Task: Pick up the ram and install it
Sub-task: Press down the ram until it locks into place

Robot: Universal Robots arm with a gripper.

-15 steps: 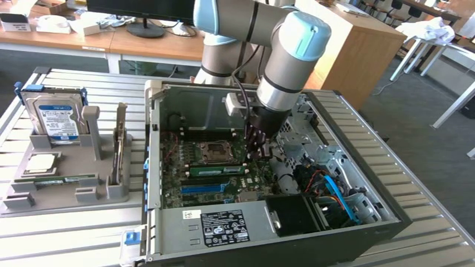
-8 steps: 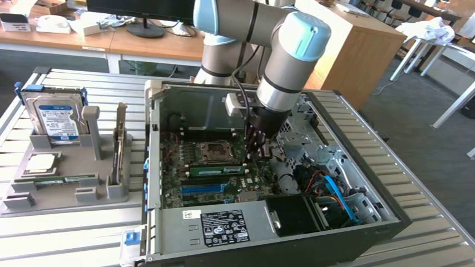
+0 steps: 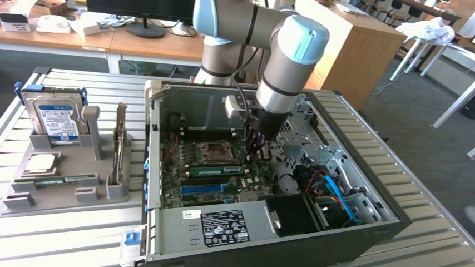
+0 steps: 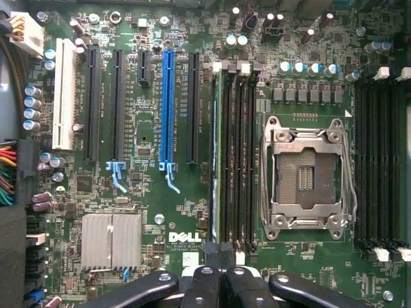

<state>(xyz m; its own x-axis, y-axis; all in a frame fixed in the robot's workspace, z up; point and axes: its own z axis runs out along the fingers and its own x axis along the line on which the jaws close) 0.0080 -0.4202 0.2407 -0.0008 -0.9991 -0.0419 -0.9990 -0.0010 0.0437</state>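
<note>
A ram point(image 4: 216, 160) stands edge-on in a memory slot beside the empty processor socket point(image 4: 307, 173); in the exterior view this ram point(image 3: 217, 168) is a green stick lying across the motherboard. My gripper point(image 4: 221, 260) is shut, fingertips pressed together just over one end of that stick, with nothing seen between them. From outside, the gripper point(image 3: 256, 156) reaches down into the open case, right beside the stick's end. A second ram point(image 3: 58, 179) stands edge-on in the grey holder at the exterior view's left.
The open computer case point(image 3: 152, 139) sits on a slatted metal table. The grey holder point(image 3: 67, 194) carries a blue-labelled hard drive point(image 3: 53, 119), a square processor point(image 3: 41, 162) and an upright card point(image 3: 119, 144). Cables point(image 3: 334, 189) crowd the case's side at the exterior view's right.
</note>
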